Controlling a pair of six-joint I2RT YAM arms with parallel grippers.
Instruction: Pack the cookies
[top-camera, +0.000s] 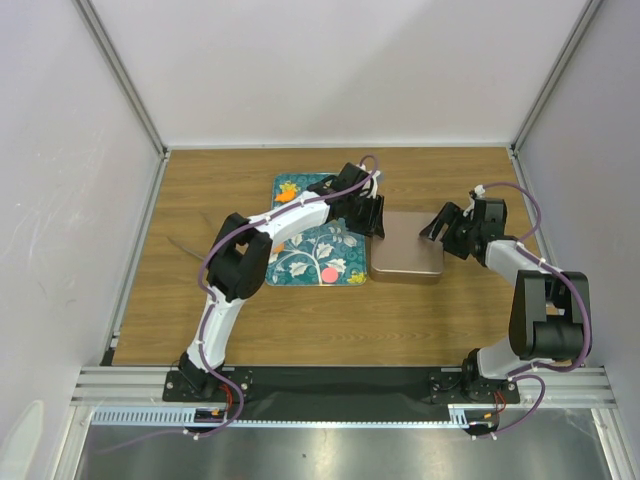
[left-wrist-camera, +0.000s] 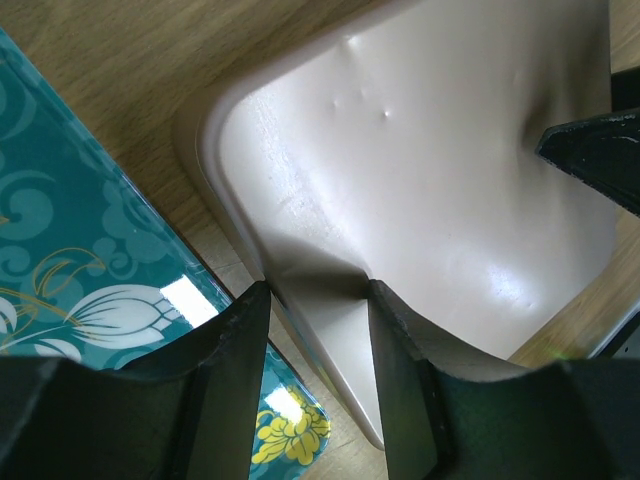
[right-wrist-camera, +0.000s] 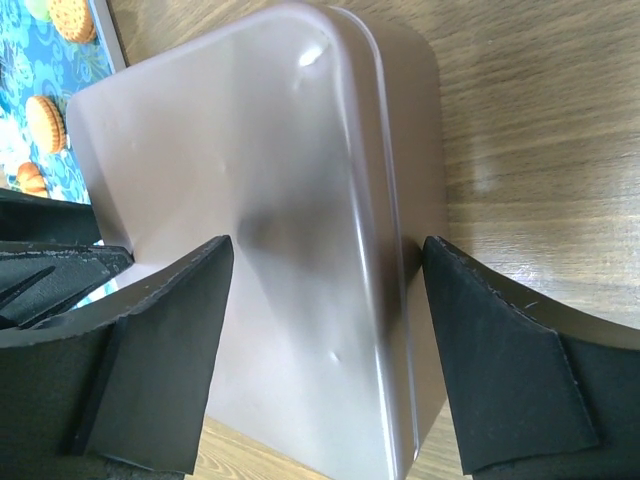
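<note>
Overhead camera looks down; wrist cameras closely share lid (left-wrist-camera: 420, 180)

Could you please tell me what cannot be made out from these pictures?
1. Top view: the left arm covers the middle of the tray, so the cookies cannot be counted.
2. All views: the closed tin hides whatever is inside it.
3. Left wrist view: too close to tell whether the left gripper touches the tin.
4. Right wrist view: the frame edge cuts off most of the tray.

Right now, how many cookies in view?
4 for sure: pink one at the tray's near edge; three orange ones on the tray, seen from the right wrist, plus part of what looks like a green one. Others may hide under the left arm.
</note>
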